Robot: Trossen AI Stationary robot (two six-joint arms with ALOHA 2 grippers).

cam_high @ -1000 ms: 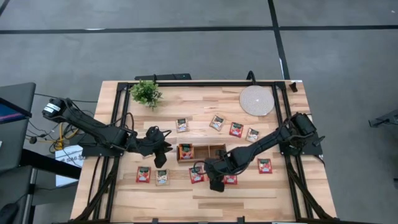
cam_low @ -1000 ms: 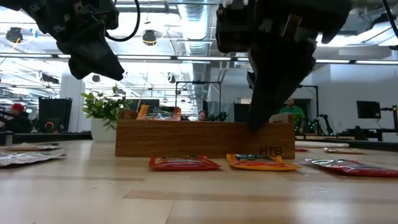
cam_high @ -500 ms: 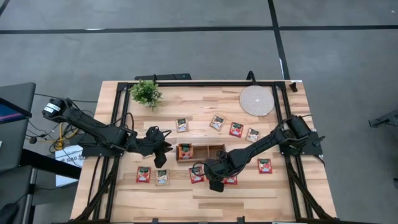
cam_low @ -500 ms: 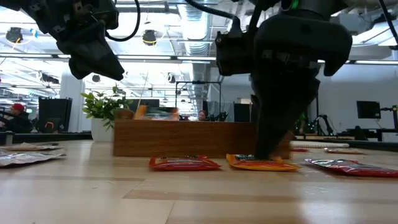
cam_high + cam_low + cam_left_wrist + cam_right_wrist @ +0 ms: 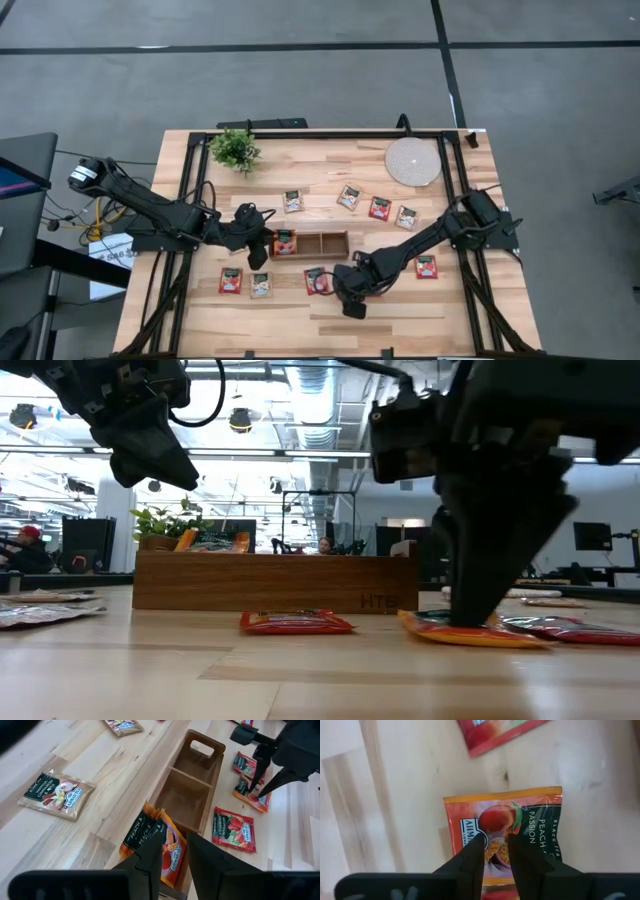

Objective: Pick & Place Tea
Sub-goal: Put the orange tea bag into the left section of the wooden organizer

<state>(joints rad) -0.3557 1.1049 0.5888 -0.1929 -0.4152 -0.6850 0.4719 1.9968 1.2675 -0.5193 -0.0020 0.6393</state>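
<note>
Across the butcher-block table (image 5: 330,322), your tray (image 5: 322,243) has slid left since a moment ago. Right gripper (image 5: 352,297), fingers narrowly parted, presses an orange sachet (image 5: 505,832) at lower centre, not lifted; left gripper (image 5: 258,243) hovers, holding nothing.

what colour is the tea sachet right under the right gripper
Orange with a dark green panel, on the peach sachet below the right gripper; right wrist view shows it best.

grey floor (image 5: 300,80) with dark lines; ceiling lights (image 5: 240,422).
</note>
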